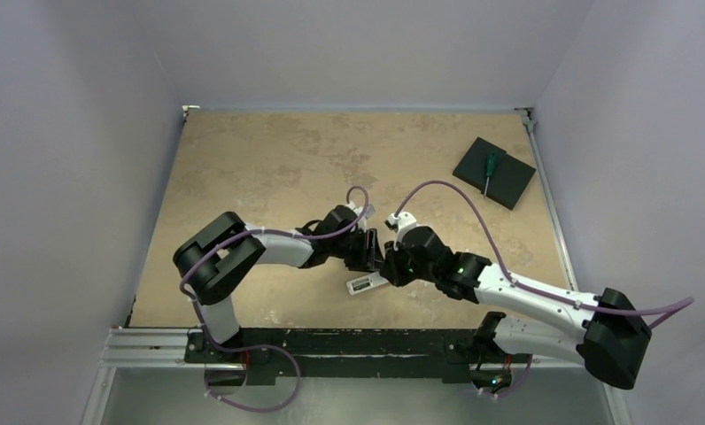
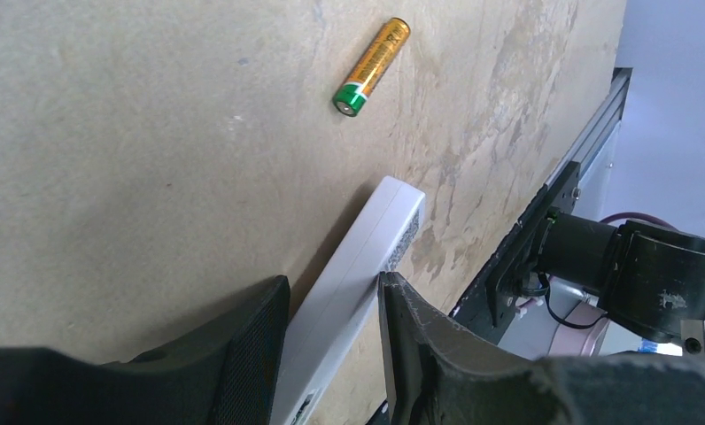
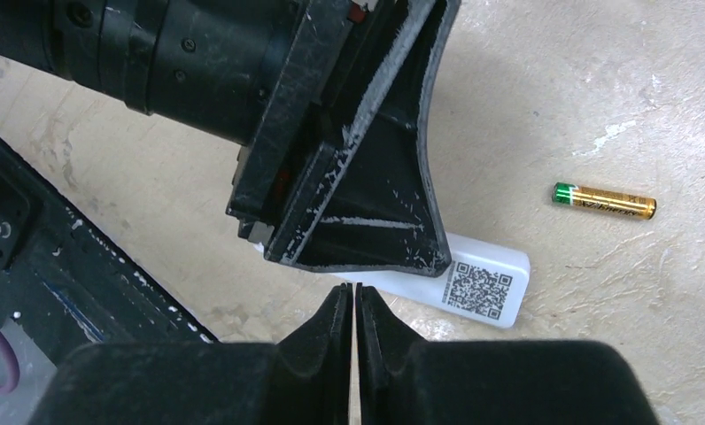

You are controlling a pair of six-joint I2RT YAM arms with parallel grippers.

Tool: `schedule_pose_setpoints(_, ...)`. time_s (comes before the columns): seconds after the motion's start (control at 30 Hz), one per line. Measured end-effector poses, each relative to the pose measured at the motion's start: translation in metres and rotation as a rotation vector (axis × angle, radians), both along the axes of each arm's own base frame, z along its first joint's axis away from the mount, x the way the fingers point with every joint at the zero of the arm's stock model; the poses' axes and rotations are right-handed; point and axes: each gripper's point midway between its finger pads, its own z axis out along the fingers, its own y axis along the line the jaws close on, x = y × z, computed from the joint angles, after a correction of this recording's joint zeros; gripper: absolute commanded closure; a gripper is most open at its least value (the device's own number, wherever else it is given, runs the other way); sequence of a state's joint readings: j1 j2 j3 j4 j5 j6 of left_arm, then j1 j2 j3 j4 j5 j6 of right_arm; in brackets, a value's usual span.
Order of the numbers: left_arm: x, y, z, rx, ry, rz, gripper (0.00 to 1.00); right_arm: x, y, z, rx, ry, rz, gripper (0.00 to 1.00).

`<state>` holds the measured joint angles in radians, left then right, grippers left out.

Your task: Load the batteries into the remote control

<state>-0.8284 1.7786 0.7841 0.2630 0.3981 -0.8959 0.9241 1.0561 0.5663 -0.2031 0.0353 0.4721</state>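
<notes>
Now the left gripper (image 2: 333,283) has the white remote control (image 2: 367,257) between its 2 part-open fingers. The right gripper (image 3: 355,292), fingers almost pressed together, hovers just before the remote's end. 1 gold battery (image 2: 372,66) lies beyond both fingertips.

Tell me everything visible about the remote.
The remote is a slim white plastic bar lying on the tan table, near its front edge. A QR sticker sits by its free end. The left pincer is part open around its long sides. A gold battery lies apart beyond it. No buttons show.
</notes>
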Motion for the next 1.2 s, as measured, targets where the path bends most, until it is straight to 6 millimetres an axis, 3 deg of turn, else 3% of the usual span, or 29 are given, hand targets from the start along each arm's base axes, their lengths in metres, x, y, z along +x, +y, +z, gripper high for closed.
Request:
schedule_pose_setpoints(0.2,-0.004,-0.008,0.000,0.013,-0.021,-0.036,0.58,0.000,-0.002,0.000,-0.005,0.001,-0.009,0.74)
schedule_pose_setpoints(0.47,-0.001,-0.007,0.001,0.069,-0.075,-0.064,0.55,0.001,-0.006,-0.001,-0.016,-0.002,-0.026,0.68)
schedule_pose_setpoints(0.67,0.004,0.004,0.000,0.136,-0.124,-0.059,0.54,0.005,-0.008,0.003,-0.012,-0.022,-0.052,0.62)
schedule_pose_setpoints(0.9,0.011,0.023,0.007,0.220,-0.179,-0.020,0.54,0.011,-0.012,0.024,0.042,-0.072,-0.107,0.56)
schedule_pose_setpoints(1.07,0.016,0.031,0.021,0.239,-0.226,0.007,0.54,0.018,-0.019,0.029,0.042,-0.100,-0.163,0.59)
schedule_pose_setpoints(1.2,0.018,0.035,0.031,0.241,-0.245,0.022,0.54,0.022,-0.030,0.019,-0.009,-0.090,-0.218,0.69)
